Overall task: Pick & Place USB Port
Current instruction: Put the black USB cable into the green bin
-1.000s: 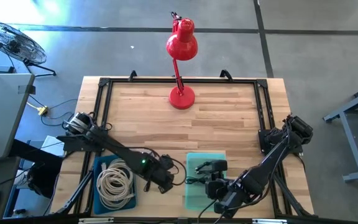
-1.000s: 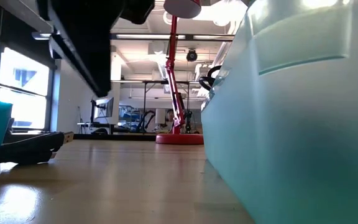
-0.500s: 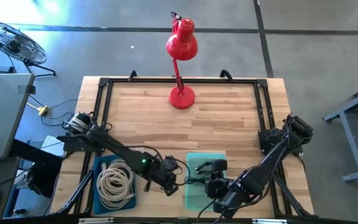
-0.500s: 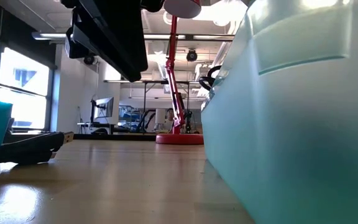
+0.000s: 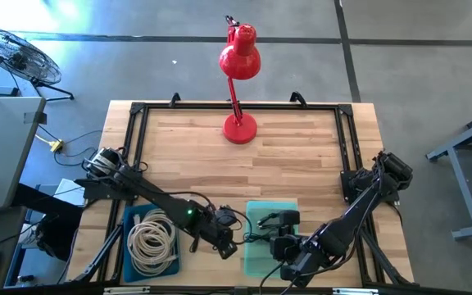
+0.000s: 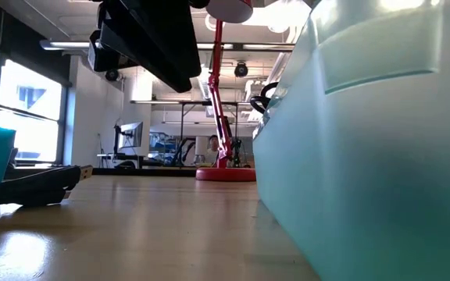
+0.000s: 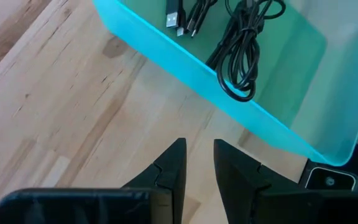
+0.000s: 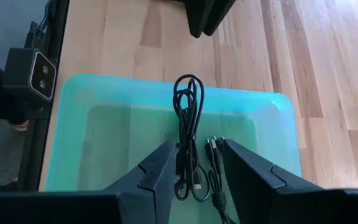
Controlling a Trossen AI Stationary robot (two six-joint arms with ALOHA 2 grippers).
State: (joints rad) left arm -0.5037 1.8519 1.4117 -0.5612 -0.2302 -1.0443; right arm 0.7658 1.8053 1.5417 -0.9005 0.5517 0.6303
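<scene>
High view: the left gripper (image 5: 227, 242) has slid from the blue bin of white cable (image 5: 150, 240) toward the teal tray (image 5: 270, 246), stopping just beside its nine o'clock edge. The right gripper (image 5: 279, 243) hovers over the tray.

Low view: the left arm (image 6: 143, 39) has moved up and right overhead; the tray wall (image 6: 373, 148) fills three o'clock.

Left wrist view: fingers (image 7: 173, 168) slightly apart, empty, over wood; the black USB cable (image 7: 241, 46) lies inside the tray.

Right wrist view: fingers (image 8: 160, 168) apart, empty, above the cable (image 8: 188, 134). Placement looks unfinished.
</scene>
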